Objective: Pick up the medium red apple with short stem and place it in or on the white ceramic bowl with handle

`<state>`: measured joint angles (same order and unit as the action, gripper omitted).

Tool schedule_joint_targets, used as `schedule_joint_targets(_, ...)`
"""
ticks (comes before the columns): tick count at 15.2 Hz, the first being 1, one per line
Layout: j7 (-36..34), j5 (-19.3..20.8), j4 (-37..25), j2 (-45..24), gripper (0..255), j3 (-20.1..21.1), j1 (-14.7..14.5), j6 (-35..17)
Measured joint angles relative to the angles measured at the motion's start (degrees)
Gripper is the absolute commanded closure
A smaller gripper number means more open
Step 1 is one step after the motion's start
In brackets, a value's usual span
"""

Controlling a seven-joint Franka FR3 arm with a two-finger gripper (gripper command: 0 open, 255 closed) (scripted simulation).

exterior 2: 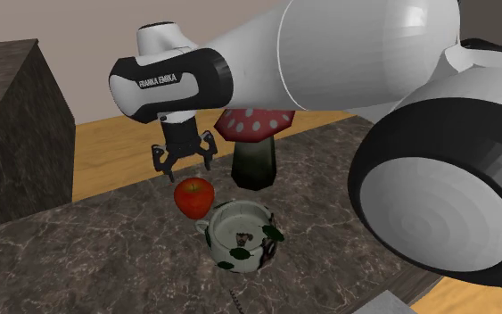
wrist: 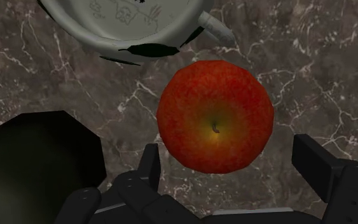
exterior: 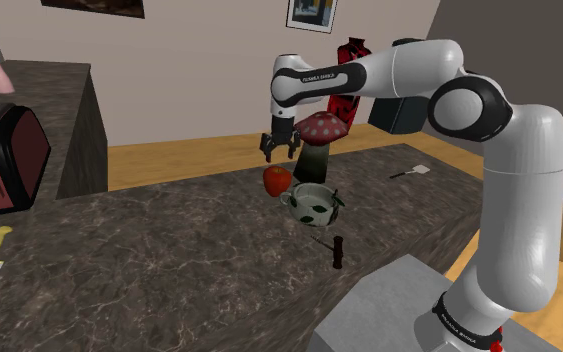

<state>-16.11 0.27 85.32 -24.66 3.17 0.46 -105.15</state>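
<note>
Arm [exterior 2: 400, 107]: white with dark joints, large at the second exterior view's right, reaching to the upper left. Counter [exterior: 169, 250]: dark, marbled, bearing near the shoulder view's centre a mushroom [exterior: 321, 135] with a red spotted cap, a white bowl [exterior 2: 231, 254] with dark patches, and the red apple [wrist: 214, 116] just beside the bowl's rim, at its upper left in the second exterior view. Gripper [exterior 2: 184, 166]: black, fingers spread wide, above the apple and clear of it.

The arm [exterior: 399, 70] stretches out, its pincer [exterior: 280, 153] pointing down, spread wide.
</note>
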Motion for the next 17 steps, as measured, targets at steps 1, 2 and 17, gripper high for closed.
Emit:
schedule_joint_targets(1, 0.1, 0.0, 0.8, 0.0, 0, 0.0, 0.1, -0.7)
schedule_joint_targets(2, 0.1, 0.0, 1.0, -0.4, 0, 0.0, 0.0, -1.4)
schedule_joint_targets(17, 0.0, 0.0, 2.6, -0.6, 255, 0.0, 0.0, -3.3)
